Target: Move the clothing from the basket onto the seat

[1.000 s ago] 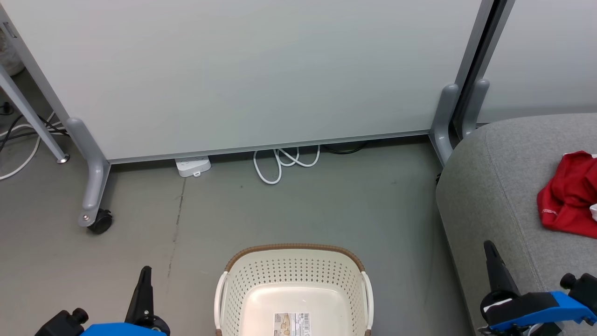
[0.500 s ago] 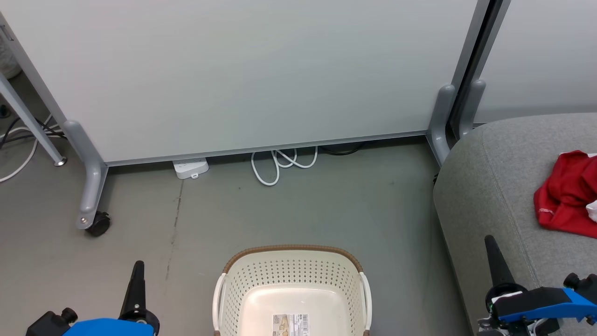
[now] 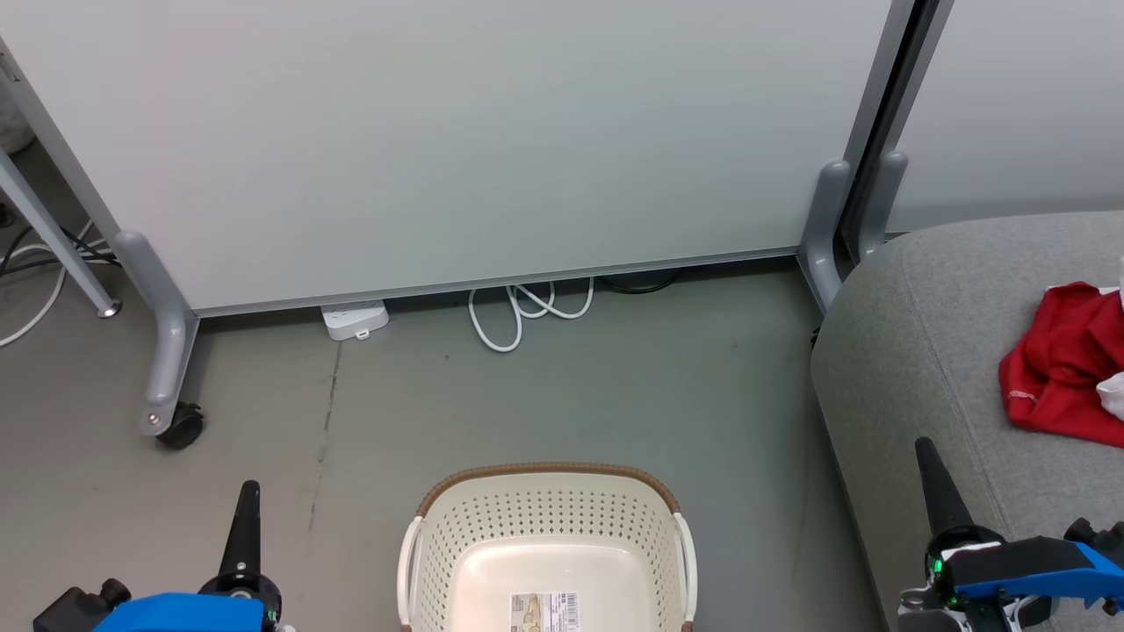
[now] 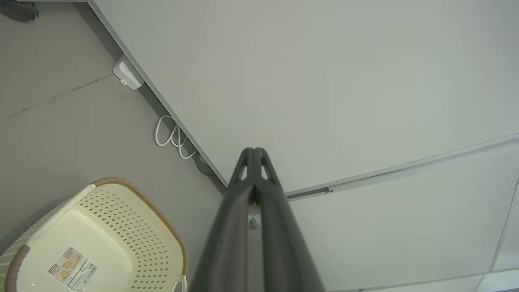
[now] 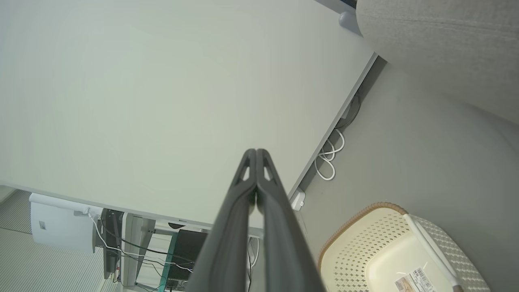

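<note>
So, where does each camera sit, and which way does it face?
Head view: on the head, looking forward and down at the basket and the seat with clothing; left end effector and right end effector at bottom corners.
Left wrist view: on the left wrist, looking along its shut fingers at the white panel.
Right wrist view: on the right wrist, looking along its shut fingers at that panel.
Both wrist views share the basket and cable.

Closed left claw point(image 4: 254, 152) left of the basket point(image 4: 134, 211).
</note>
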You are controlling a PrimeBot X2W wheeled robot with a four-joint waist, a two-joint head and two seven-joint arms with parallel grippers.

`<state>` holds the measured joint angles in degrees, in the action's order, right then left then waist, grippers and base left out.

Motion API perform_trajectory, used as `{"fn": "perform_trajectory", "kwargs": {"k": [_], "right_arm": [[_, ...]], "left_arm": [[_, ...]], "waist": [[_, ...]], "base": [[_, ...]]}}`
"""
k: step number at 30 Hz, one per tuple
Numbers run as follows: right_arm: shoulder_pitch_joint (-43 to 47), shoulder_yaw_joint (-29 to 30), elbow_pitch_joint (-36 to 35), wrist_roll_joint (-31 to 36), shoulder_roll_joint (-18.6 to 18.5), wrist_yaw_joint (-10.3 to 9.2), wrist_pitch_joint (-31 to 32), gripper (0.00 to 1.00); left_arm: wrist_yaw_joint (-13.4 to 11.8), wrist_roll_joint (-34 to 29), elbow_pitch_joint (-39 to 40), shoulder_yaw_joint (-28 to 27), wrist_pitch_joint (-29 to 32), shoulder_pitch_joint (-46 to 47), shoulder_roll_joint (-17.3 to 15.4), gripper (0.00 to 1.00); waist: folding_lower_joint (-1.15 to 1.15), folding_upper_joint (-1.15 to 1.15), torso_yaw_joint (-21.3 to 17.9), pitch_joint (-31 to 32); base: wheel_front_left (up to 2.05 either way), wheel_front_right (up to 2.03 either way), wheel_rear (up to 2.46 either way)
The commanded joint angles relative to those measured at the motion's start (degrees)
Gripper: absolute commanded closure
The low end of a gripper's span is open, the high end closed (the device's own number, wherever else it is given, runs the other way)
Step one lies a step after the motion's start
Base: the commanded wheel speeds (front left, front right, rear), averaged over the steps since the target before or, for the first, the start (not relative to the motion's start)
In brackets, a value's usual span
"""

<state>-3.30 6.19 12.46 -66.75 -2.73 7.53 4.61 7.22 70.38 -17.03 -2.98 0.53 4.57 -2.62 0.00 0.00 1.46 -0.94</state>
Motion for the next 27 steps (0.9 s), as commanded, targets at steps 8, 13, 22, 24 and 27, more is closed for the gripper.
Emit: {"fn": "perform_trajectory", "kwargs": {"k": [8, 13, 22, 24, 27], "right_arm": [[-1.54, 0.2, 0.15, -5.68, -0.19, -0.04, 0.54, 1.0], [-1.82, 0.23, 0.33, -8.47, -0.2, -0.04, 0.8, 1.0], [-2.24, 0.27, 0.68, -13.1, -0.2, -0.04, 1.09, 1.0], [-2.35, 0.28, 0.75, -14.11, -0.21, -0.04, 1.19, 1.0], [-2.49, 0.29, 0.88, -15.61, -0.21, -0.04, 1.31, 1.0]], "left_arm": [[0.31, 4.74, 1.13, -0.98, 1.39, 1.37, -0.43, 1.0], [0.33, 7.13, 1.42, -1.36, 1.96, 1.46, -0.44, 1.0], [0.36, 11.19, 1.91, -1.97, 3.07, 1.59, -0.45, 1.0], [0.37, 12.05, 1.99, -2.08, 3.41, 1.6, -0.46, 1.0], [0.37, 13.38, 2.15, -2.28, 3.71, 1.64, -0.46, 1.0]], "waist": [[0.0, 0.0, -0.24, 0.12], [0.0, 0.0, -0.38, 0.2], [0.0, 0.0, -0.64, 0.33], [0.0, 0.0, -0.7, 0.36], [0.0, 0.0, -0.78, 0.41]], "base": [[0.0, 0.0, 0.0], [0.0, 0.0, 0.0], [0.0, 0.0, 0.0], [0.0, 0.0, 0.0], [0.0, 0.0, 0.0]]}}
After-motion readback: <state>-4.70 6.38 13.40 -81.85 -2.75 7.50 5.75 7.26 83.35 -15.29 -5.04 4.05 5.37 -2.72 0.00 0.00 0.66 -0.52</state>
